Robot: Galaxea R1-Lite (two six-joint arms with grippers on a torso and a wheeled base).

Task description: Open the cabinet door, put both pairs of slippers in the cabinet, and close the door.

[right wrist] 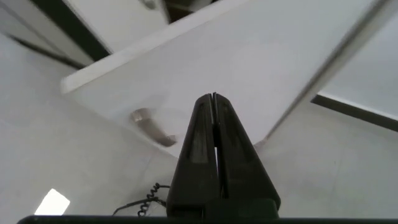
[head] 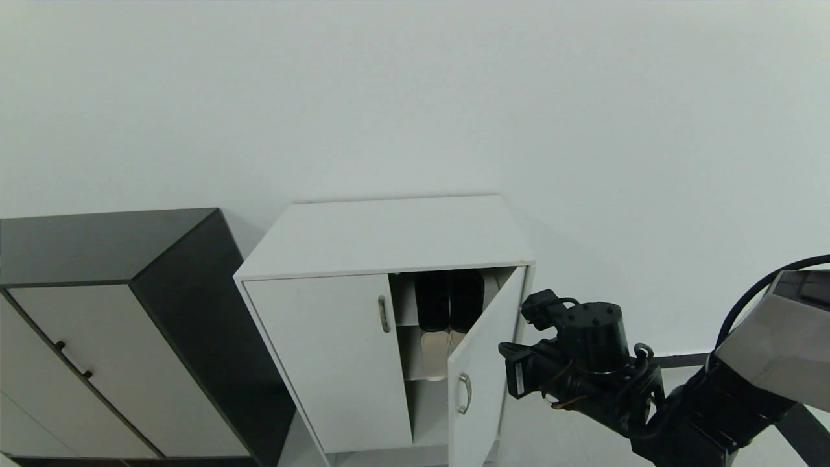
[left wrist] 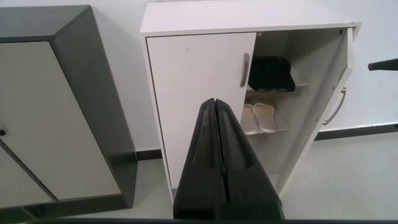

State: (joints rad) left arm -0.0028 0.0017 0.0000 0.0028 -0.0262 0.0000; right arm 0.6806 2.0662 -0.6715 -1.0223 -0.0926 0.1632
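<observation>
Right gripper (right wrist: 214, 99), fingers pressed together with nothing between them, sits close to the outer face of the ajar right door (head: 483, 350), near its handle (right wrist: 149, 124); whether it touches cannot be judged. Both pairs rest inside the cabinet (head: 389, 237): black slippers (head: 449, 298) above, pale slippers (head: 436, 350) below. Closing likely goes best with a slow, flat push near the handle edge until flush. Left gripper (left wrist: 214, 106), likewise closed and empty, hangs well apart from the cabinet. No writing is legible.
</observation>
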